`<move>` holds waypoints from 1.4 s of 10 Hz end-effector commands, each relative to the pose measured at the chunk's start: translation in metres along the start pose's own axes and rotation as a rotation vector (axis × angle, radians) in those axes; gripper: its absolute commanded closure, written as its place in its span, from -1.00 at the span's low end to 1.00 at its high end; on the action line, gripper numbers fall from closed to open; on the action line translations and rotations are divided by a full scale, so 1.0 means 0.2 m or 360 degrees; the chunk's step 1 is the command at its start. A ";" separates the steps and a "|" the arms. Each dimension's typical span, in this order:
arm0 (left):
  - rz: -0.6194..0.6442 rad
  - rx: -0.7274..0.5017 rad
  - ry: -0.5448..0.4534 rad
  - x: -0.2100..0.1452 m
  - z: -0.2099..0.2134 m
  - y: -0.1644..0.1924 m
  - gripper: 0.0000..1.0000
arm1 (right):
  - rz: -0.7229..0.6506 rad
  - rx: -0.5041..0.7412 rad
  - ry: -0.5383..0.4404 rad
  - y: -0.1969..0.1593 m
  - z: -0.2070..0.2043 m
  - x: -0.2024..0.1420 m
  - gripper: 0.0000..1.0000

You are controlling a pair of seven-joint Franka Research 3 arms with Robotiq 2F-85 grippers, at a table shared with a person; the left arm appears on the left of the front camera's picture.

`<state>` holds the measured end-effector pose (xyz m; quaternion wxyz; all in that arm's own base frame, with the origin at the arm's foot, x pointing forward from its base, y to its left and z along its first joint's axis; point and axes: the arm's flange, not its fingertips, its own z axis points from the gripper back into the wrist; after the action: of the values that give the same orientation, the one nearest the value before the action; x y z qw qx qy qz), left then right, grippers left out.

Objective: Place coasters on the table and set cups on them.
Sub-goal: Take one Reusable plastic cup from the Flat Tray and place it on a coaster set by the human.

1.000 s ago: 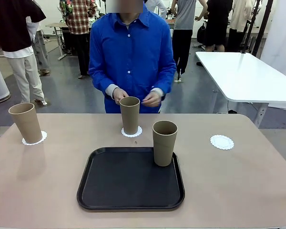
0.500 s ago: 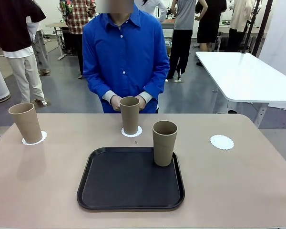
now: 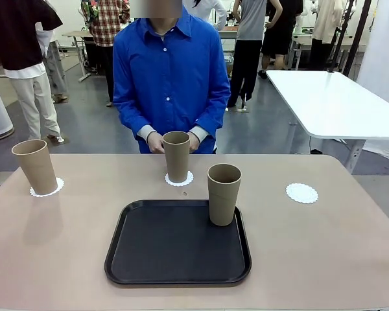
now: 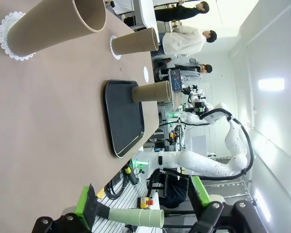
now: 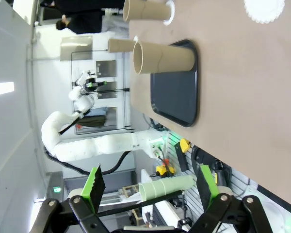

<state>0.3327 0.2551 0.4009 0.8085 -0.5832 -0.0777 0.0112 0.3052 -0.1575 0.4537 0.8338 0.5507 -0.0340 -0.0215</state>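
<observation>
Beige and wide, the worktop point(image 3: 52, 259) is stretching across a busy room with a grey floor. A white table point(image 3: 330, 103) is standing off to the right and several people are standing farther back. One person in a blue shirt point(image 3: 172, 71) is standing at the far edge, holding both hands point(image 3: 157, 140) together just behind the middle cup point(image 3: 176, 156).

Three cups, three coasters and one black tray point(image 3: 175, 249) are sitting on the worktop. The left cup point(image 3: 35, 166) is standing on the left coaster point(image 3: 55, 187) near the far left corner. The middle cup is standing on the middle coaster point(image 3: 188, 179), just beyond the tray. The third cup point(image 3: 223, 194) is standing inside the tray at its far right corner. The right coaster point(image 3: 302, 192) is lying bare, well apart from the tray.

All the cups are standing upright, tall and tapered, matte tan like cardboard, with no handles and wider at the rim. The coasters are showing as small white rounds with lacy scalloped edges.

The left tool point(image 4: 139, 190) is hanging wide open with nothing between its green pads. The right tool point(image 5: 149, 174) is gaping empty in the same way.
</observation>
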 end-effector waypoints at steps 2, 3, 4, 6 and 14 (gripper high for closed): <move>0.0006 -0.0013 -0.0017 0.00 0.00 0.00 -1.00 | 0.0186 -0.0488 0.0034 0.33 -0.10 0.35 -1.00; 0.0006 -0.0013 -0.0017 0.00 0.00 0.00 -1.00 | 0.0400 -0.0759 0.0259 0.35 -0.22 0.40 -1.00; 0.0006 -0.0013 -0.0017 0.00 0.00 0.00 -1.00 | 0.0632 -0.0938 0.0472 0.36 -0.40 0.41 -1.00; 0.0006 -0.0013 -0.0017 0.00 0.00 0.00 -1.00 | 0.0835 -0.1128 0.0772 0.41 -0.70 0.42 -1.00; 0.0006 -0.0013 -0.0017 0.00 0.00 0.00 -1.00 | 0.1196 -0.1281 0.1134 0.53 -1.41 0.26 -1.00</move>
<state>0.3327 0.2549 0.4002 0.8082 -0.5837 -0.0771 0.0118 0.3789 0.1398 0.4361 0.8838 0.1196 0.0615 0.4480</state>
